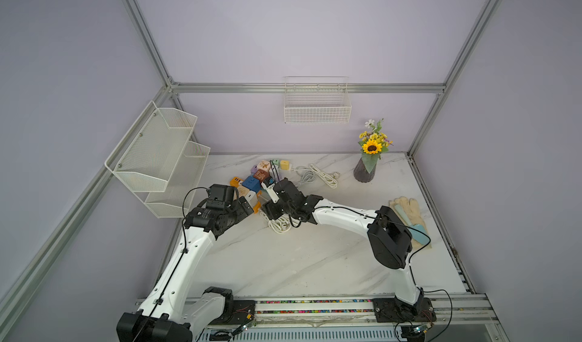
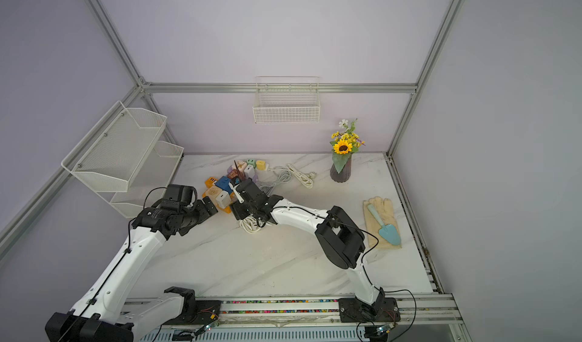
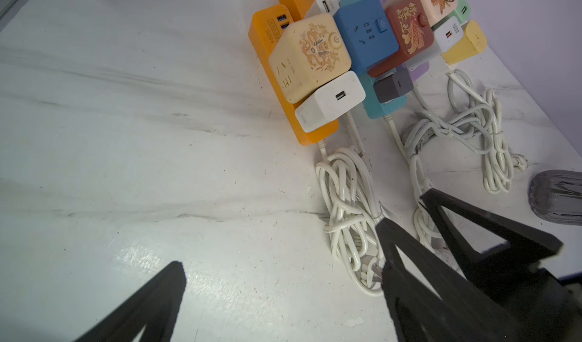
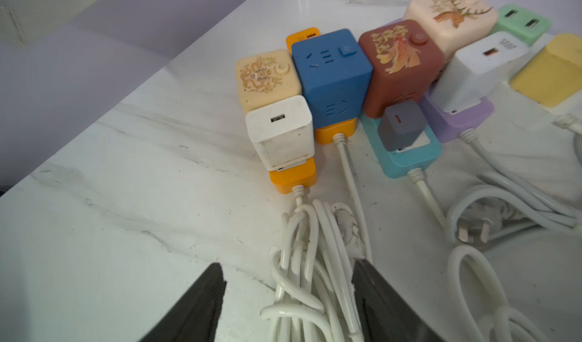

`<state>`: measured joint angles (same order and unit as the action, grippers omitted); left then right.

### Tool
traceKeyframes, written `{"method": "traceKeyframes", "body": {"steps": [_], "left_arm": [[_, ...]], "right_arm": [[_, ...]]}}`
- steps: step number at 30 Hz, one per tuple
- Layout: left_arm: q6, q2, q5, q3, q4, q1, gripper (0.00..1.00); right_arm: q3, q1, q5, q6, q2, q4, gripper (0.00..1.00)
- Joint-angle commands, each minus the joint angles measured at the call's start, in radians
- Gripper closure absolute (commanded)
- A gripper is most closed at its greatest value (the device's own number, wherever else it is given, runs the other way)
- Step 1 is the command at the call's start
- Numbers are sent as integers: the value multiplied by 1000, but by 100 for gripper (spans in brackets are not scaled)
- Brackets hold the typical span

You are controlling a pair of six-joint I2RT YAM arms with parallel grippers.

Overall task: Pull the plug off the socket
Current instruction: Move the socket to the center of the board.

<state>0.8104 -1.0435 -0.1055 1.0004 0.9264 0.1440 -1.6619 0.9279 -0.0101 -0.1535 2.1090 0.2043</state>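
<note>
plug: we take the white charger (image 4: 280, 132) as the target. It sits in the near end of the orange strip (image 4: 293, 176), touching the cream cube (image 4: 267, 79), on the worktop (image 4: 141, 198).
right end effector (image 4: 288, 263): jaws apart, astride the cable coil (image 4: 302, 277), short of the plug, gripping nothing.
left end effector (image 3: 280, 244): wide open, empty, beside the cluster.
handling: we judge it light, rigid, smooth, likely slippery; pins probably tight.
grasp: 2 opposite flat sides, low; pull straight out. The strip may lift, so brace it.
</note>
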Motion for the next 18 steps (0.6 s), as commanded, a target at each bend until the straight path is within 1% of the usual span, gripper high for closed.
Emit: {"method": "traceKeyframes", "body": {"steps": [1, 5, 11, 18], "left_arm": [[44, 56, 13, -19, 29, -3, 1], [57, 102, 11, -32, 36, -4, 3], [40, 149, -2, -16, 51, -4, 5], [26, 177, 8, -23, 68, -4, 5]], "right_arm": [[-65, 14, -51, 24, 37, 69, 32], [-74, 39, -82, 15, 81, 92, 34], [-188, 59, -127, -13, 198, 212, 39], [-202, 88, -181, -15, 230, 227, 42]]}}
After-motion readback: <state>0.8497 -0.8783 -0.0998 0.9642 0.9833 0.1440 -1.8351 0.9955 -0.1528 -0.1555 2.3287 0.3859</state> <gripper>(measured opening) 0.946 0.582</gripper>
